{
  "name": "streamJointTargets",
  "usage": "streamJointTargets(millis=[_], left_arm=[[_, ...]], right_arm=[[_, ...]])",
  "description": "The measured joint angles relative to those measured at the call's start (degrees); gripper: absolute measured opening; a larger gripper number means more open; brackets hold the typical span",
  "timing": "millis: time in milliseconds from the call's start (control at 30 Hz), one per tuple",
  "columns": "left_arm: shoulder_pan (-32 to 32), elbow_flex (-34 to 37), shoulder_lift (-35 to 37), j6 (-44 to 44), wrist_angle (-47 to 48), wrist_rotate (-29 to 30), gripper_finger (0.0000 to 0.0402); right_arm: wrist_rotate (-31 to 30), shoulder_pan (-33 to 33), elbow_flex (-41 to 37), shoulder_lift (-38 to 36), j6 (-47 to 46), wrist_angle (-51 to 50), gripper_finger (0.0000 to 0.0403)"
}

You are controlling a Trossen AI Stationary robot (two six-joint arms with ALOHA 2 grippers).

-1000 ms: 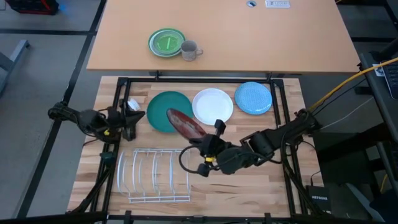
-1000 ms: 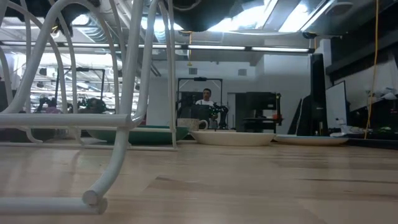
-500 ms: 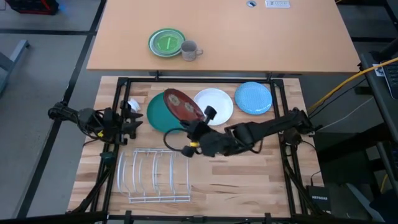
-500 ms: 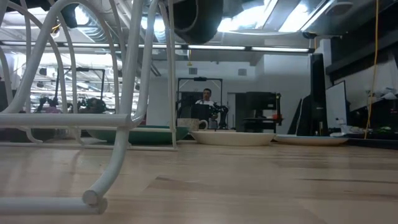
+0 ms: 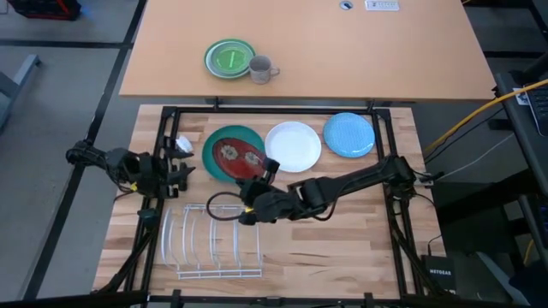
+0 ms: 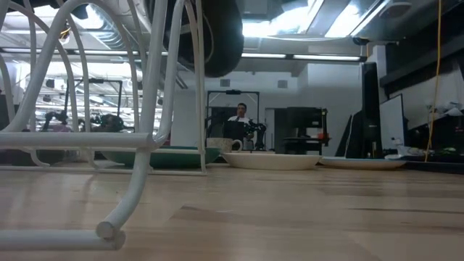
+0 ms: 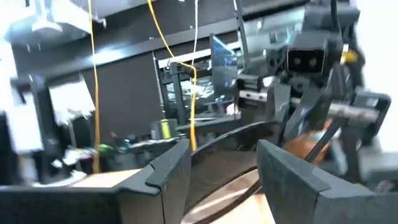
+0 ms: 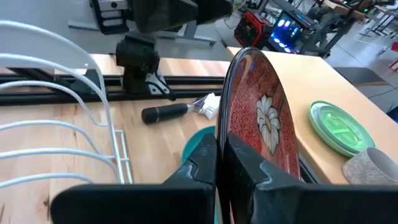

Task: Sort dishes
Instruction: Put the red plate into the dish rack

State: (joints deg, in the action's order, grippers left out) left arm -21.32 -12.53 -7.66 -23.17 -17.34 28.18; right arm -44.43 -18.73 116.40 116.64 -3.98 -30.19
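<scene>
The dark red plate with pale flower marks (image 8: 261,118) is off the table, with my right gripper (image 8: 221,155) shut on it. In the high view it hangs over the dark teal plate (image 5: 208,156), just beyond the white wire rack (image 5: 210,239). Its dark lower edge (image 6: 221,40) shows above the rack's hoops in the low view. The plain white plate (image 5: 294,145) and the light blue speckled plate (image 5: 349,135) lie flat on the table's far side. My left gripper (image 7: 221,168) is at the left edge, open, with nothing between its fingers. My right gripper pinches the red plate's rim (image 8: 222,144) between its two fingers, one on the flowered face and one on the dark back. The fingers come from the table's near side. The plate is lifted clear and stands tilted on edge, its flowered face turned partly up.
A dark-handled brush with a white head (image 5: 180,144) lies at the far left of the table. A small green plate (image 5: 229,58) and a grey mug (image 5: 262,68) sit on the tan table beyond. Bare wood lies right of the rack (image 5: 334,248).
My right gripper has carried the red plate toward the table's left edge, from over the teal plate's right edge to over its middle. The plate has turned its flowered face more upward and its lower edge has come down. My left gripper has opened.
</scene>
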Motion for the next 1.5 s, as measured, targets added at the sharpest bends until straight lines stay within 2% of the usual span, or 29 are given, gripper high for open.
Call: streamJointTargets(millis=[300,500,567,833,1033,1133,1500], left_arm=[[0.00,0.00,0.00,-8.52,0.40,-1.07,0.0171],[0.00,0.00,-0.44,-10.07,0.50,-3.45,0.0170],[0.00,-1.10,-1.33,-10.01,3.88,-4.67,0.0170],[-0.02,-12.05,-11.65,-5.46,18.82,-5.39,0.0170],[-0.02,-21.36,-18.89,-1.41,31.01,-10.88,0.0170],[-0.02,-24.94,-21.82,-1.07,35.69,-11.49,0.0170],[2.58,-29.31,-31.16,-2.48,40.63,-11.70,0.0170]], right_arm=[[3.13,0.03,0.00,0.99,-3.36,0.65,0.0017],[7.53,0.01,0.00,0.99,-6.35,0.63,0.0017],[8.90,0.01,0.00,0.99,-6.76,0.63,0.0017],[13.06,0.01,0.00,0.99,-7.90,0.63,0.0017],[13.25,0.01,0.00,0.99,-7.79,0.57,0.0017],[13.36,0.01,0.00,0.99,-7.57,0.57,0.0017],[16.01,-0.03,0.00,0.99,-5.85,1.97,0.0017]])
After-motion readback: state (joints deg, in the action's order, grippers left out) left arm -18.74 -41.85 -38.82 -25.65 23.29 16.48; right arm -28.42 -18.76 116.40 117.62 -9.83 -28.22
